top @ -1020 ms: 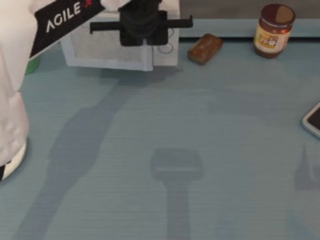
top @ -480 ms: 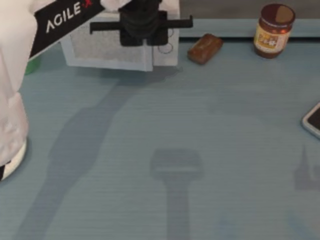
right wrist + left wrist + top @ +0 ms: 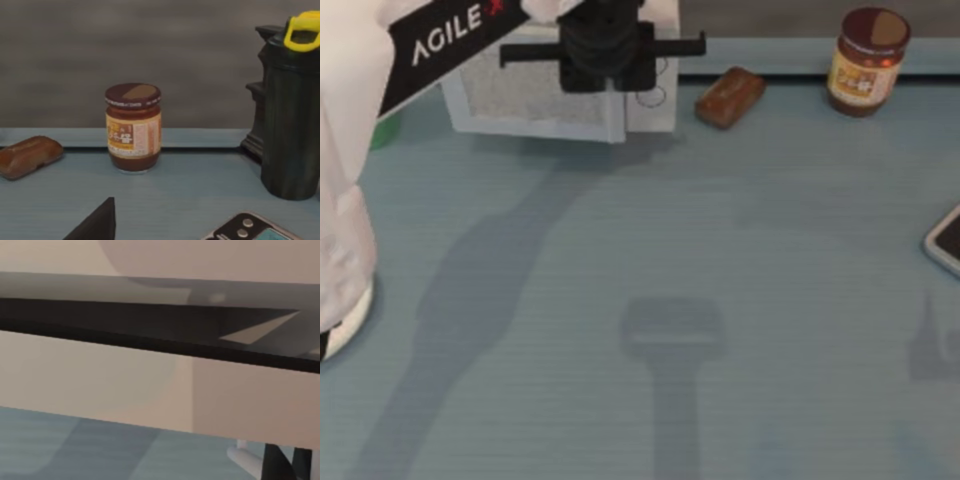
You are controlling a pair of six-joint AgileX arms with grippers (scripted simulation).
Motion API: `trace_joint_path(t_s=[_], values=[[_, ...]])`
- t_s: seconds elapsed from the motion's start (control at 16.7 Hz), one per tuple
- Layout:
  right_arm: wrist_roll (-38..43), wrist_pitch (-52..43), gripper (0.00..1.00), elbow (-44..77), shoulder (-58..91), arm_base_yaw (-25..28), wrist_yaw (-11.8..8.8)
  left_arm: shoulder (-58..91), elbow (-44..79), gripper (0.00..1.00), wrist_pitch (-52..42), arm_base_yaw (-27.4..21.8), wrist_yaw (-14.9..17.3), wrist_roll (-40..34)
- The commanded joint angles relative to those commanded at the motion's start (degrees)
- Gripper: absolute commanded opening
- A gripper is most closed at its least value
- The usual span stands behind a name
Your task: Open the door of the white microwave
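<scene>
The white microwave (image 3: 652, 100) stands at the table's back left, its two knobs on the panel at its right. Its door (image 3: 520, 95), with the grey mesh window, faces the front, and the door's right edge sits slightly ahead of the knob panel. My left gripper (image 3: 605, 55) hovers over the door's right edge. In the left wrist view my left gripper (image 3: 290, 466) is shut on the thin white handle (image 3: 245, 459), below the microwave's white body (image 3: 235, 405). My right gripper (image 3: 160, 237) is parked off the top view at the right, open, with one dark fingertip (image 3: 102, 222) showing.
A brown bread loaf (image 3: 730, 96) lies just right of the microwave and a sauce jar (image 3: 867, 60) stands at the back right. A phone (image 3: 948, 240) pokes in at the right edge. A green object (image 3: 382, 130) sits behind my left arm. A black bottle (image 3: 292, 110) stands near my right gripper.
</scene>
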Motion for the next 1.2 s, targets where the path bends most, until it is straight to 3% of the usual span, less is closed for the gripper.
trace_joint_path(t_s=[0.54,1.2], values=[[0.0,0.0,1.0,0.0,0.0,0.0,0.0,0.2,-0.3,0.0,0.2,-0.3,0.4,-0.1],[0.0,0.0,1.0,0.0,0.0,0.0,0.0,-6.0,-9.8,0.0,5.2,0.5,2.7,5.6]])
